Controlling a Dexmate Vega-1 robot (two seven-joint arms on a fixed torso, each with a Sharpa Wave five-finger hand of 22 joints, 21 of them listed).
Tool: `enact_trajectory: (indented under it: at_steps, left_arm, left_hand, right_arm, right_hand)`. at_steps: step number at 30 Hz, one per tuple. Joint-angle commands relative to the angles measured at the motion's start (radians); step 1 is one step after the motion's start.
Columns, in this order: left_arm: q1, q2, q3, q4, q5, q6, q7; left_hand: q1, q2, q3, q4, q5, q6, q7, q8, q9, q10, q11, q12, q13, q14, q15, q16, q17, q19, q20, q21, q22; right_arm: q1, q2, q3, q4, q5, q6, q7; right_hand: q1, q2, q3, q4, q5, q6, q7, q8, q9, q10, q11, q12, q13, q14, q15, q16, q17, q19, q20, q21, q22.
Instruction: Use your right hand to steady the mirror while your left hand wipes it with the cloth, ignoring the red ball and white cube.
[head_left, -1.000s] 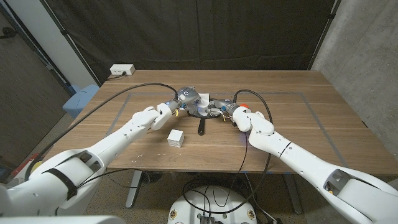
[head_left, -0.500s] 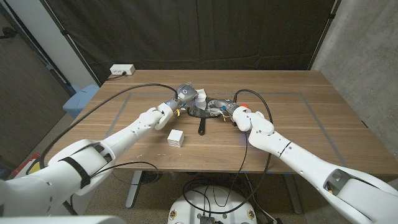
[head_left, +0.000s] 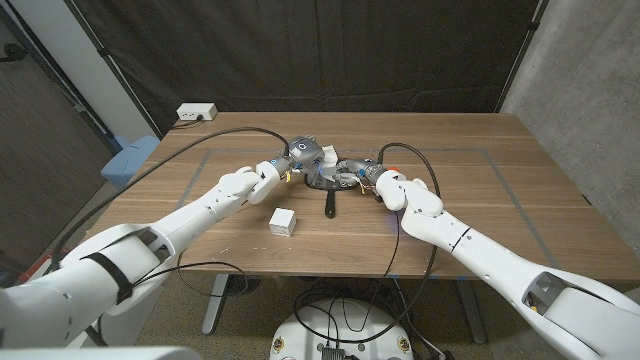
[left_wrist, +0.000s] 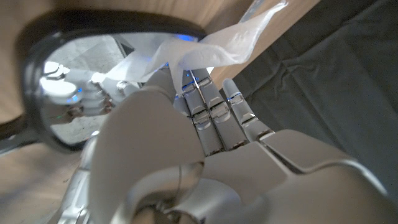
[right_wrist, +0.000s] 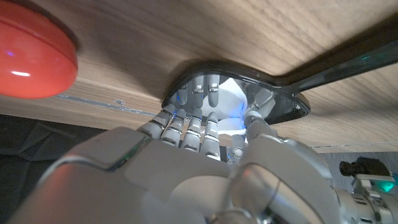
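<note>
Left hand (head_left: 303, 155) grips the white cloth (left_wrist: 205, 43) and presses it on the mirror (head_left: 328, 178), which lies mid-table on the wooden table (head_left: 480, 200). Right hand (head_left: 352, 174) clasps the mirror's rim opposite, fingers (right_wrist: 198, 121) on its edge; the red ball (right_wrist: 34, 59) sits just beside the mirror, the white cube (head_left: 284, 222) nearer the robot.

On the wooden table (head_left: 480, 190): one black-framed hand mirror (head_left: 328, 186) | one white cloth (left_wrist: 217, 43) | one red ball (right_wrist: 34, 59) | one white cube (head_left: 283, 222) | two robot hands: left hand (head_left: 305, 158), right hand (head_left: 352, 173)
</note>
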Motion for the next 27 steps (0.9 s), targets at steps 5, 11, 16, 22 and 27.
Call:
enact_trajectory:
  at_steps: [5, 11, 16, 22, 27]
  left_arm:
    - [0.115, 0.080, -0.166, -0.302, -0.218, -0.216, -0.433]
    - [0.125, 0.068, -0.200, -0.324, -0.237, -0.252, -0.502]
    - [0.119, 0.057, -0.209, -0.312, -0.186, -0.255, -0.493]
    - [0.096, 0.047, -0.188, -0.246, -0.038, -0.226, -0.342]
    - [0.070, 0.031, -0.153, -0.170, 0.060, -0.180, -0.199]
  left_hand:
    - [0.010, 0.002, -0.005, 0.002, 0.002, 0.013, -0.002, -0.007, 0.007, 0.065, -0.063, -0.004, 0.005, 0.006, -0.081, -0.005, 0.003, -0.007, -0.031, 0.007, 0.003]
    - [0.011, 0.004, -0.006, 0.003, 0.002, 0.015, 0.000, -0.010, 0.008, 0.069, -0.063, -0.006, 0.007, 0.006, -0.081, -0.006, 0.003, -0.009, -0.029, 0.007, 0.003]
    - [0.011, 0.005, -0.007, 0.004, 0.001, 0.015, 0.000, -0.014, 0.008, 0.070, -0.062, -0.008, 0.009, 0.009, -0.081, -0.007, 0.003, -0.013, -0.028, 0.007, 0.003]
    - [0.013, 0.005, -0.008, 0.004, 0.001, 0.017, 0.002, -0.017, 0.008, 0.070, -0.062, -0.010, 0.011, 0.008, -0.081, -0.008, 0.003, -0.016, -0.027, 0.006, 0.002]
    - [0.013, 0.005, -0.009, 0.004, 0.001, 0.018, 0.001, -0.019, 0.008, 0.070, -0.063, -0.012, 0.012, 0.009, -0.081, -0.009, 0.003, -0.017, -0.028, 0.006, 0.002]
  right_arm:
    - [0.005, 0.002, 0.001, 0.013, 0.008, 0.021, -0.010]
    - [0.008, 0.005, -0.002, 0.013, 0.005, 0.020, -0.010]
    - [0.010, 0.009, -0.003, 0.015, 0.003, 0.017, -0.010]
    - [0.012, 0.015, -0.003, 0.019, 0.005, 0.009, -0.007]
    - [0.015, 0.018, -0.004, 0.025, 0.007, 0.008, -0.007]
  right_hand:
    - [0.012, 0.000, -0.003, -0.002, 0.000, 0.001, 0.002, -0.003, 0.005, 0.003, 0.000, -0.004, 0.002, 0.004, -0.001, -0.001, 0.000, 0.006, -0.004, 0.009, 0.004]
    - [0.012, -0.001, -0.004, -0.001, 0.000, 0.001, 0.001, -0.003, 0.005, 0.002, -0.002, -0.005, 0.002, 0.004, 0.000, -0.001, 0.001, 0.007, -0.004, 0.009, 0.004]
    - [0.012, -0.001, -0.004, -0.002, 0.000, 0.000, 0.001, -0.004, 0.005, 0.002, -0.001, -0.005, 0.002, 0.004, 0.000, -0.001, 0.000, 0.007, -0.004, 0.009, 0.004]
    - [0.013, -0.001, -0.004, -0.002, 0.000, 0.000, 0.002, -0.004, 0.005, 0.003, -0.001, -0.005, 0.002, 0.004, -0.001, -0.001, 0.000, 0.007, -0.003, 0.009, 0.004]
    - [0.014, -0.001, -0.004, -0.003, 0.000, 0.001, 0.002, -0.004, 0.005, 0.003, -0.001, -0.006, 0.002, 0.004, 0.000, -0.001, 0.000, 0.007, -0.003, 0.009, 0.003]
